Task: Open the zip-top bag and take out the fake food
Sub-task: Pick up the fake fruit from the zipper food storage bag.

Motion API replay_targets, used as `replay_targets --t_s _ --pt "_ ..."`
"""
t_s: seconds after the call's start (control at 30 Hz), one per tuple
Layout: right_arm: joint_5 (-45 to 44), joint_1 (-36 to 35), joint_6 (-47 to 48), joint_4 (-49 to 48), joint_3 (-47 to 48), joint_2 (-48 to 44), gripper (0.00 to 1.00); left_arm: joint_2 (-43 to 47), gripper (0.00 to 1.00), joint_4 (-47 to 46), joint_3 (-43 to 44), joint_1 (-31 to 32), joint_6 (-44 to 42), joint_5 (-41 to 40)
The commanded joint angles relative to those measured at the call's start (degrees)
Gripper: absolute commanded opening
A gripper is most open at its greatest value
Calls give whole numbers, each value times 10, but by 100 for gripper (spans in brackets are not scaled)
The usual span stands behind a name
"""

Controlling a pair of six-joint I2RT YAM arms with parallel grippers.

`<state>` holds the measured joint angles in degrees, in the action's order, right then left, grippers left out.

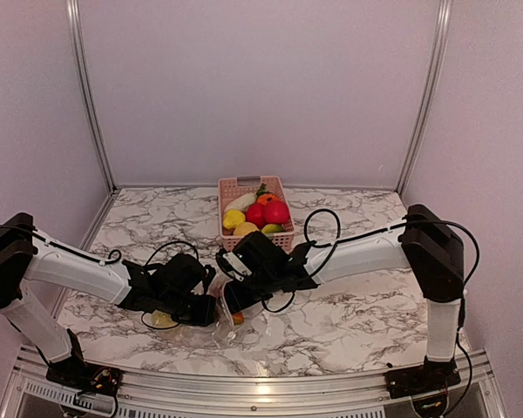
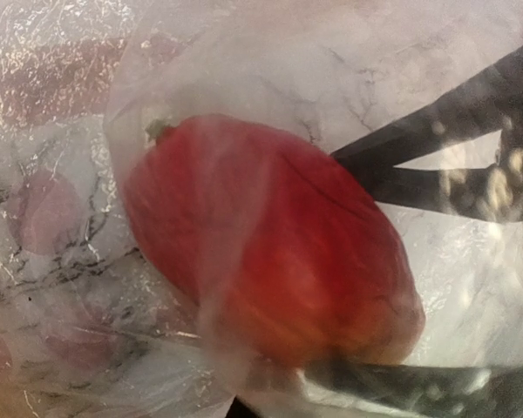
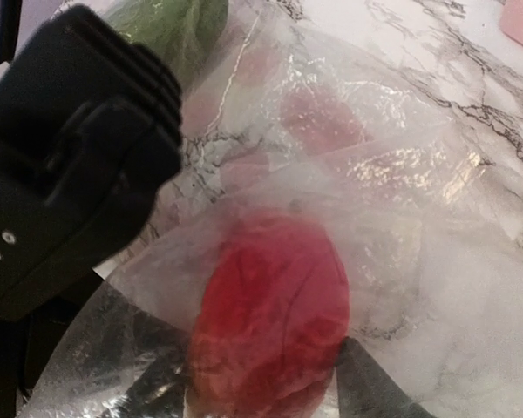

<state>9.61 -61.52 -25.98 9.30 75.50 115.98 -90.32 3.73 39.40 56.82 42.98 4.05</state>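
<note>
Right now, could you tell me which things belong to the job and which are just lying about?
Job: bag, red fruit inside it, left gripper, right gripper.
Lying about: basket, table.

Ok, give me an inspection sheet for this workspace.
Surface: marble-patterned table.
Job's things: zip-top bag crumpled at front centre, red fruit inside; other fake food in pink basket behind.
Clutter: nothing seen.
Grippers: left gripper, jaws shut at the bag; right gripper, jaws half open around the red fruit.
Cables: black cables loop above both arms.
Surroundings: plain walls, aluminium frame posts.
</note>
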Motion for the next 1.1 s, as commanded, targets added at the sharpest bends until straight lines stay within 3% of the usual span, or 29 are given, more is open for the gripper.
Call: replay_targets --t_s 0.0,0.43,1.07 --pt "-21 -6 -11 16 13 20 54 -2 4 -6 10 2 -10 3" --pt "-34 -6 -10 21 13 13 42 14 4 9 2 2 -4 -12" --pt "-39 -6 -26 13 -3 -12 37 34 4 12 -22 -4 6 -24"
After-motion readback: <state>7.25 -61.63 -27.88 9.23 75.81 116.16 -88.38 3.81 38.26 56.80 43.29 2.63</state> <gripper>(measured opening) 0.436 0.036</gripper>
